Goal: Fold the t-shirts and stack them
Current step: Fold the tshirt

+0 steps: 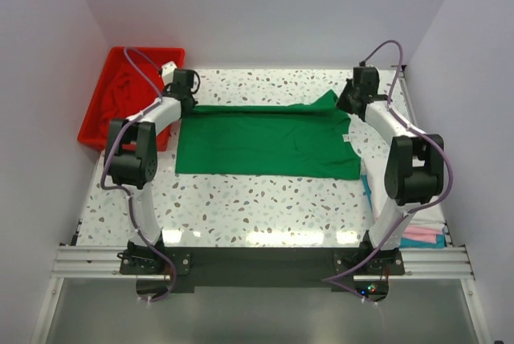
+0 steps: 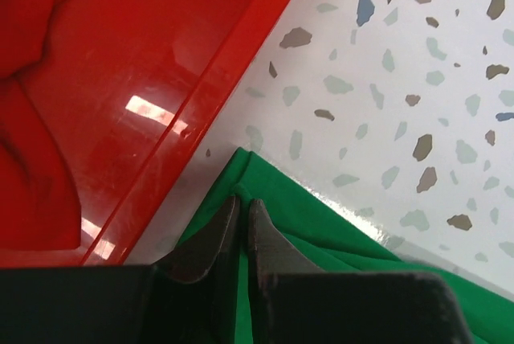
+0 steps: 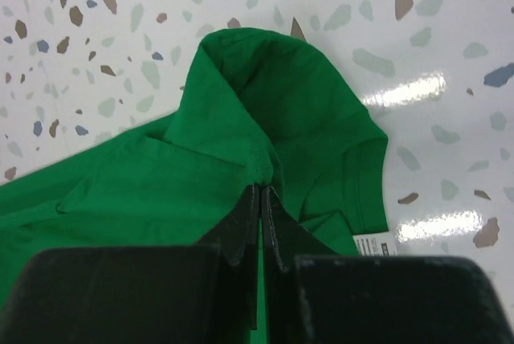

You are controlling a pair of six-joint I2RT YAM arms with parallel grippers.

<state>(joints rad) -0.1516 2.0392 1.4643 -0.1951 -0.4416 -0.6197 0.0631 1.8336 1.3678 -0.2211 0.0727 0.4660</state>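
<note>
The bright green t-shirt lies spread across the middle of the table, its far edge folded over. My left gripper is shut on the green t-shirt's far left corner, right beside the red tray. My right gripper is shut on the shirt's far right part, where the cloth is pulled up into a peak. A white label shows by the right sleeve. A dark red shirt lies in the tray. Pink and teal shirts lie at the near right edge.
The rigid red plastic tray stands at the far left, its rim close to my left gripper. White walls close the table at the back and sides. Bare speckled table lies in front of the green shirt.
</note>
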